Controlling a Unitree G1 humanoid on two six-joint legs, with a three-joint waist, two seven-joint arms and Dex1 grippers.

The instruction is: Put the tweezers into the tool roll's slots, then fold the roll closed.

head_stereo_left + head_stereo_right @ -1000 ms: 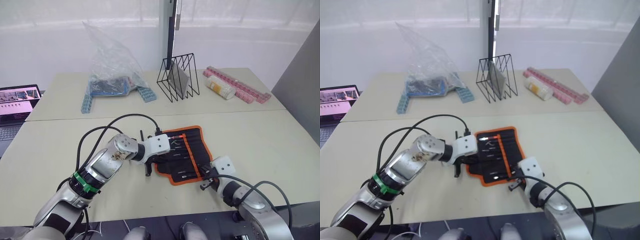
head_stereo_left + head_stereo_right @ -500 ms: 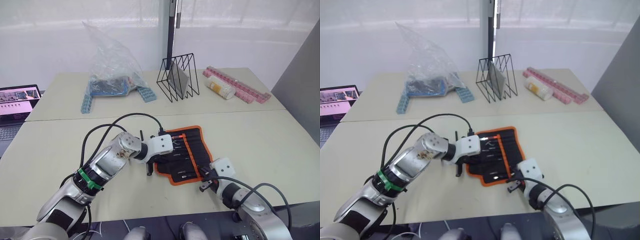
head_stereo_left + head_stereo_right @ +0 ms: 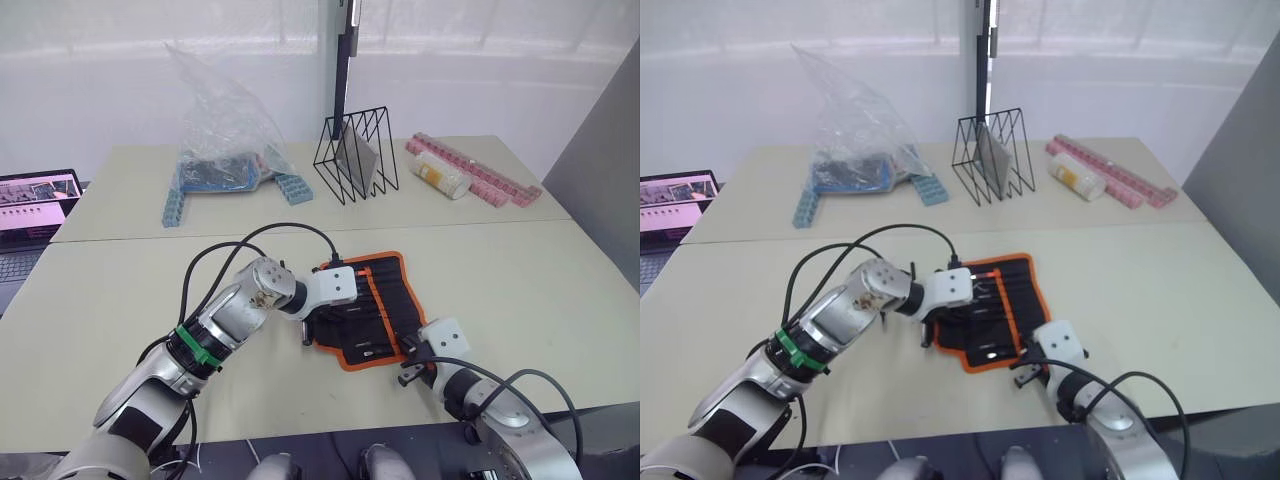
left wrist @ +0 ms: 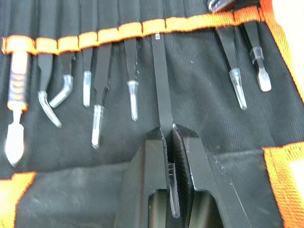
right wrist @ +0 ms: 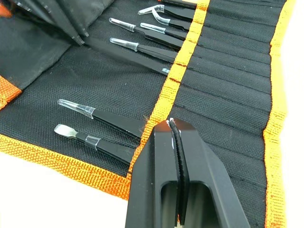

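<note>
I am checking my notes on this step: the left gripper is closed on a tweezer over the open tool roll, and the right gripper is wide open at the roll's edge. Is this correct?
Not quite. The right gripper is shut, with nothing between its fingers, as the right wrist view shows. The rest holds: the left gripper is closed on a tweezer over the open tool roll.

No text or label legible — nothing readable.

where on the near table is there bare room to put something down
Bare patches: the near table to the right of the tool roll, out to the table edge, and the left stretch between the laptop and the left arm. Crowded: around the roll, where the left hand grips a tweezer and the right hand sits at its near edge.
</note>
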